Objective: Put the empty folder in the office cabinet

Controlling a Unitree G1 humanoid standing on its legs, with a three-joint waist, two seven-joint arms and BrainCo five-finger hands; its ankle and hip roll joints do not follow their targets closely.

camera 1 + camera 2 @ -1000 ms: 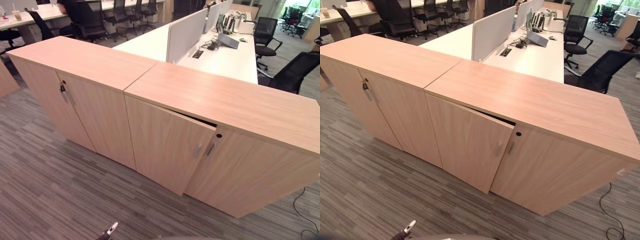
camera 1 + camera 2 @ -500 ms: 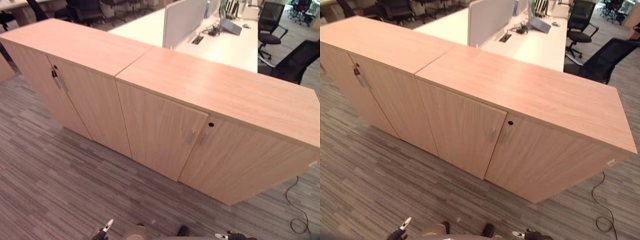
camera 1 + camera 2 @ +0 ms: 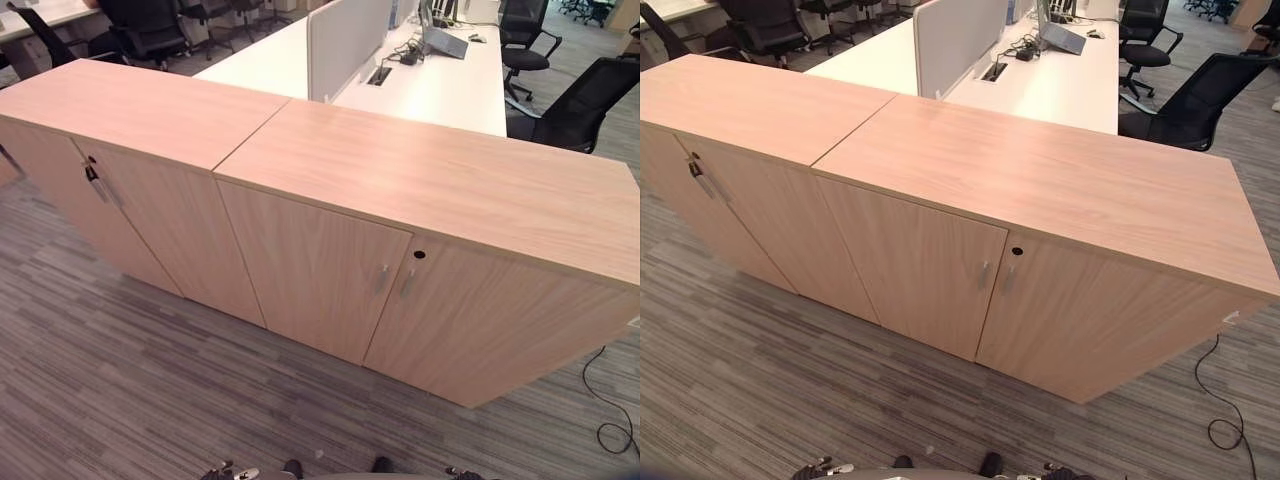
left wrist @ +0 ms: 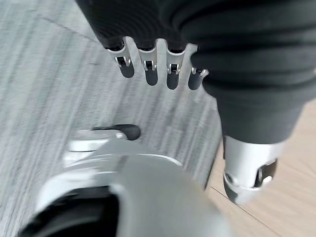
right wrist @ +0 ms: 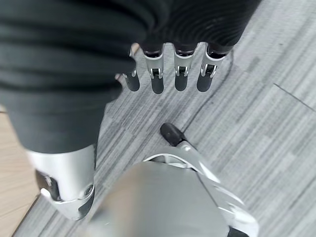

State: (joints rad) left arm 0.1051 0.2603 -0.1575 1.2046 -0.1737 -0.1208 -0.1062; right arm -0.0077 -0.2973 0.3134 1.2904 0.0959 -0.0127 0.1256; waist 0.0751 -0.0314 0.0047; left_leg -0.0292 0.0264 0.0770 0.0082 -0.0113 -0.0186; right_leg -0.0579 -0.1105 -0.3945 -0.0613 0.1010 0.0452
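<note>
Left eye view gives us the low light-wood office cabinet [image 3: 400, 290] with both of its doors shut flush, two slim metal handles [image 3: 394, 281] side by side at the seam where the doors meet and a small dark keyhole [image 3: 419, 254] just above them. A second matching wooden cabinet [image 3: 130, 150] stands touching it on our left, on grey striped carpet [image 3: 120, 380]. We cannot see the folder. Our left hand [image 4: 148, 59] hangs over the carpet, fingers straight and holding nothing; our right hand [image 5: 173, 64] hangs likewise, relaxed and empty.
</note>
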